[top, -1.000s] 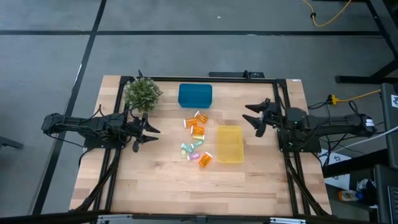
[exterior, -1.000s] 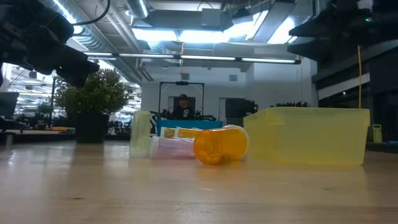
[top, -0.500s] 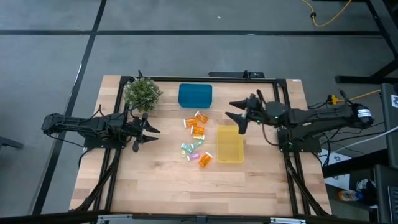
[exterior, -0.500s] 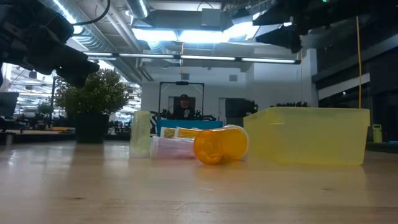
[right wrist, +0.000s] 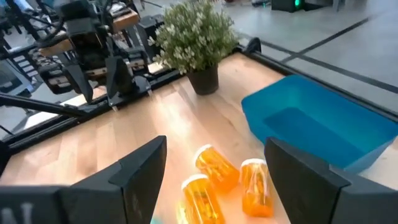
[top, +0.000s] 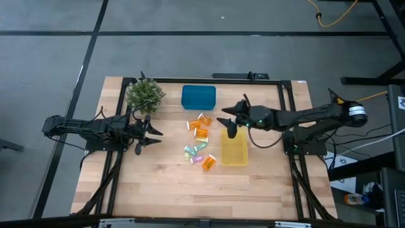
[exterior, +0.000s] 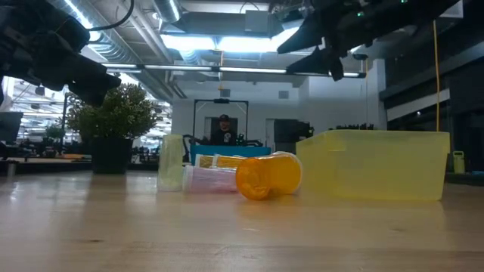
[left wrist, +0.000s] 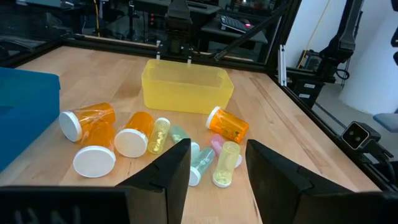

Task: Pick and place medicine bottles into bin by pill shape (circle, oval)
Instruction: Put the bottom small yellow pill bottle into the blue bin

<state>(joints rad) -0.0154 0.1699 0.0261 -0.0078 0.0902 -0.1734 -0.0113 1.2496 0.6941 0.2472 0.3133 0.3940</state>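
I am watching the medicine bottles (top: pixel 199 143), which are lying packed in a loose cluster on the wooden surface (top: pixel 158 183), and that crowding is what is worrying me. Several orange ones (left wrist: pixel 87 121) are lying on their sides touching each other, with pale teal, green and pink ones (left wrist: pixel 202 158) just beside them. If I am bringing the jaws down among them, I judge a finger could nudge a neighbour and send it rolling, since these round bottles should roll easily on the bare wood. A bottle clipped off-centre could also squirt out sideways. I am also wary of the yellow bin (top: pixel 233 147): the right gripper (top: pixel 228 118) is hanging over its far end, so descending there risks striking the rim.

The right gripper is holding its jaws wide apart with nothing between them, raised above the surface in the low view. The nearest orange bottles (right wrist: pixel 214 167) are lying ahead of those jaws, between the blue bin (top: pixel 199 97) and the yellow one, not yet between the fingers.

The left gripper (top: pixel 149 133) is waiting near the potted plant (top: pixel 145 95), its jaws apart and empty, well apart from the cluster.
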